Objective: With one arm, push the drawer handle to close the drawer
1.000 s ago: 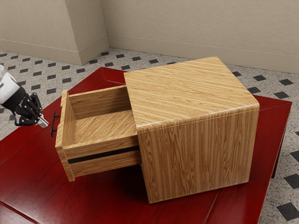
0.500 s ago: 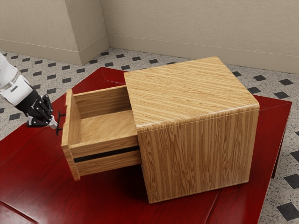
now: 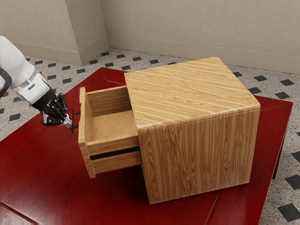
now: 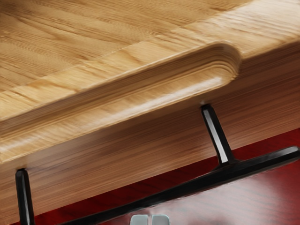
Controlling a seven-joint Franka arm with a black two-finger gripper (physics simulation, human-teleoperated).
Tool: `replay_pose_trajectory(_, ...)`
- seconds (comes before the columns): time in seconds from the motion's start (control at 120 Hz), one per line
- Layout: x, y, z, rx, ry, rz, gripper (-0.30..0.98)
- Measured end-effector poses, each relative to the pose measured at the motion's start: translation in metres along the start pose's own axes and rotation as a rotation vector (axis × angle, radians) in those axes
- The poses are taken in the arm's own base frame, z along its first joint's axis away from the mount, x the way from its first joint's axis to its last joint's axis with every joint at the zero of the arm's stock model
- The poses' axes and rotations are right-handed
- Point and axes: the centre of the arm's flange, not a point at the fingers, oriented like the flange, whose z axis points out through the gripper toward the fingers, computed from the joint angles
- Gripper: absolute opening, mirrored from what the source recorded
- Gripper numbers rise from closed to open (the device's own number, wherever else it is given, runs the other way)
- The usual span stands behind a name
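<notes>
Though ajar, a wood-grained drawer (image 3: pixel 112 144) with black bar handle (image 4: pixel 187 185).

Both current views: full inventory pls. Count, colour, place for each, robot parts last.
Cabinet: 1, light wood grain, on the table.
Drawer: 1, matching wood, partly out of the cabinet towards the exterior view's left.
Dark strip: 1, black, along the drawer's outer side.
Handle: 1, black, bar on two posts, on the drawer front.
Table: 1, red, under the cabinet.
Floor: 1, pale speckled with dark diamonds, around the table.
Wall: beige, with baseboard, behind the table; surfaces not counted.
Arm: 1, white and black, from the exterior view's left.
Hand: 1, black with pale fingertips, fingers together, at the handle; contact unclear.
</notes>
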Motion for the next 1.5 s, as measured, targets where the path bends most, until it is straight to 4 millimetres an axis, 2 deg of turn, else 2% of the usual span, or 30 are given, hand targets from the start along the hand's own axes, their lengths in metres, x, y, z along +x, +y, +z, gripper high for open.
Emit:
replay_pose_trajectory(0.358, 0.021, -0.008, 0.010, -0.030, 0.058, -0.067, -0.10)
replay_pose_trajectory(0.792, 0.046, -0.025, 0.038, -0.072, 0.051, -0.143, -0.10)
replay_pose_trajectory(0.933, 0.056, -0.034, 0.035, -0.052, 0.055, -0.162, -0.10)
replay_pose_trajectory(1.258, 0.084, -0.039, 0.035, -0.034, 0.065, -0.168, -0.10)
replay_pose_trajectory(1.5, 0.104, -0.050, 0.052, -0.044, 0.065, -0.183, -0.10)
